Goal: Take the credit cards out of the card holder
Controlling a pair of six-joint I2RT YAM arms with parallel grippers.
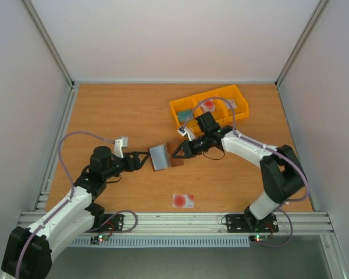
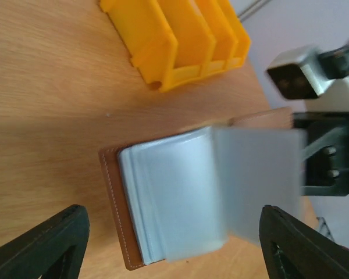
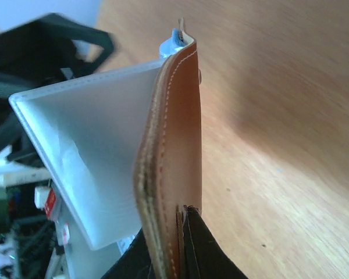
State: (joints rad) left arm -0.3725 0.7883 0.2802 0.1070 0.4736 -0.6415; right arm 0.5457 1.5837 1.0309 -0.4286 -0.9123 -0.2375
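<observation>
The card holder (image 1: 173,159) is a brown leather wallet, held open above the table's middle with its grey-blue sleeves (image 1: 159,156) fanned to the left. My right gripper (image 1: 182,151) is shut on its brown cover (image 3: 171,163), with the fingertips (image 3: 198,244) pinching the leather. My left gripper (image 1: 143,161) is open just left of the sleeves. In the left wrist view the sleeves (image 2: 180,192) lie between its spread fingers (image 2: 52,244). One credit card (image 1: 182,200), pale with a red spot, lies on the table near the front edge. No card shows in the sleeves.
A yellow three-part bin (image 1: 183,108) stands at the back right, behind the right gripper, and holds another red-spotted card (image 1: 207,106) and small items. It also shows in the left wrist view (image 2: 174,40). White walls enclose the wooden table (image 1: 116,116).
</observation>
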